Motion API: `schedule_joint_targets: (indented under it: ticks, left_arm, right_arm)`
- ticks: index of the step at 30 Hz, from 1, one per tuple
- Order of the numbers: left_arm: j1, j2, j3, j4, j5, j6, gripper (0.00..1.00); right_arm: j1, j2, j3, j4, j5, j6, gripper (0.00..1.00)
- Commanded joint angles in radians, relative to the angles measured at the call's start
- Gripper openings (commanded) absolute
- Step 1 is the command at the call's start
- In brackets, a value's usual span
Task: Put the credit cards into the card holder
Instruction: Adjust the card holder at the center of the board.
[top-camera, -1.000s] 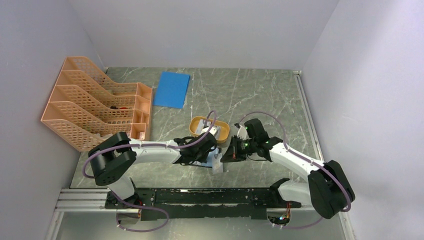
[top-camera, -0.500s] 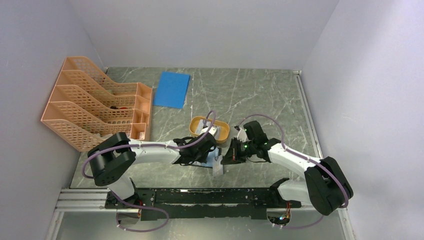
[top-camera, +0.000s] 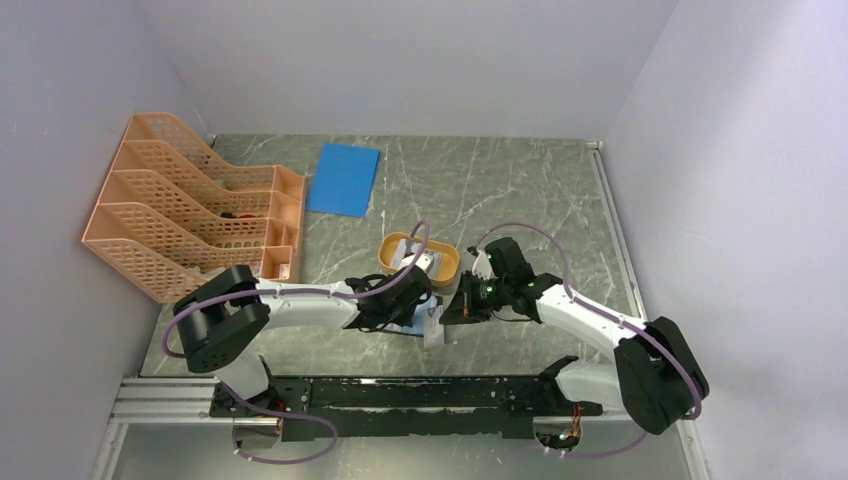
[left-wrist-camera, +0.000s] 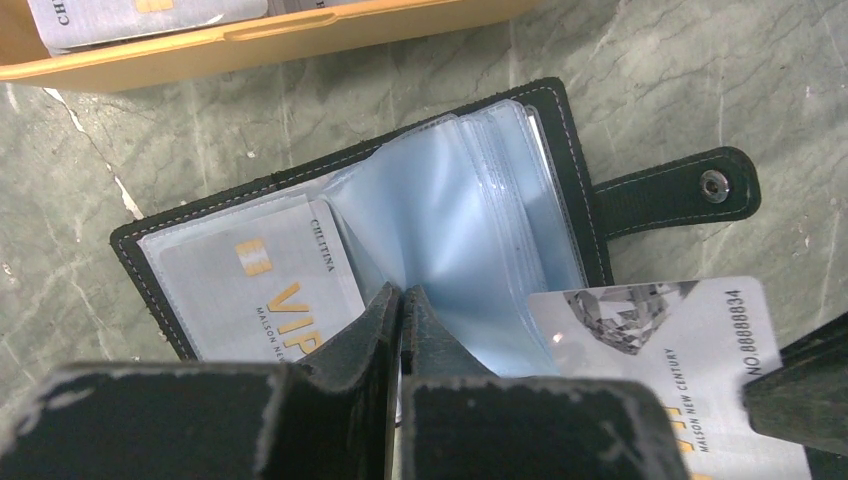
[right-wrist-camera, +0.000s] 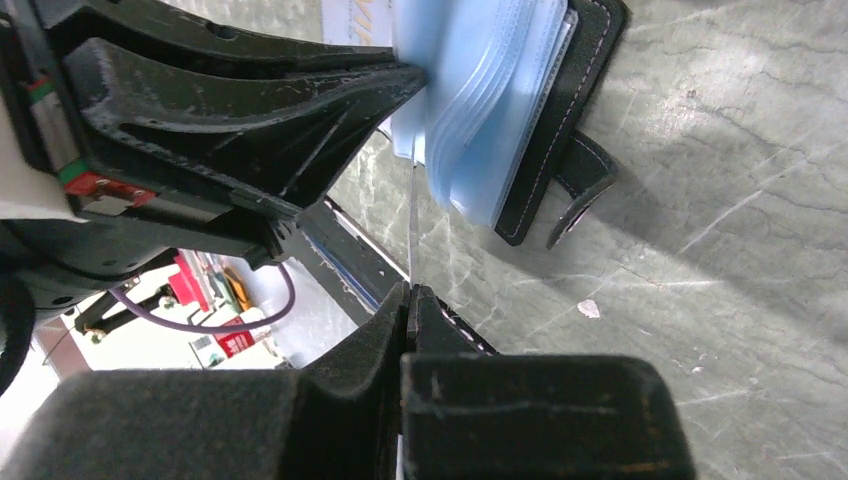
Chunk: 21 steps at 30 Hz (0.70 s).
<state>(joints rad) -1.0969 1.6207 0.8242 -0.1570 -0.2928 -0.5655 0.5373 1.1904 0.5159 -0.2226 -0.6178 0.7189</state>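
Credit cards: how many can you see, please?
4: one card in the card holder, another card in the right pincer, two more cards in the orange dish; more may hide there.

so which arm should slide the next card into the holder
Right. The right gripper is shut on a card, edge-on beside the open card holder, while the left gripper pinches a plastic pocket.

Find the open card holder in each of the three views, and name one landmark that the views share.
Top external: the card holder is at centre, mostly hidden, just below the orange dish.
Left wrist: it fills the middle of the picture, lying open.
Right wrist: it is at top centre, its pockets fanned.
Shared landmark: the silver card pinched in the right claw, beside the holder.
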Motion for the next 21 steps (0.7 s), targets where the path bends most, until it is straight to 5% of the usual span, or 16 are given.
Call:
schedule_joint_targets:
  ticks: [1, 21]
  left_arm:
    - [-0.012, -0.019, -0.026, -0.034, 0.006, -0.011, 0.05]
    - [-0.014, -0.029, -0.034, -0.039, -0.006, -0.022, 0.05]
  right_arm:
    - [0.02, 0.036, -0.003, 0.03, -0.018, 0.005, 0.0]
    - [0.023, 0.088, -0.053, 0.041, 0.003, -0.003, 0.0]
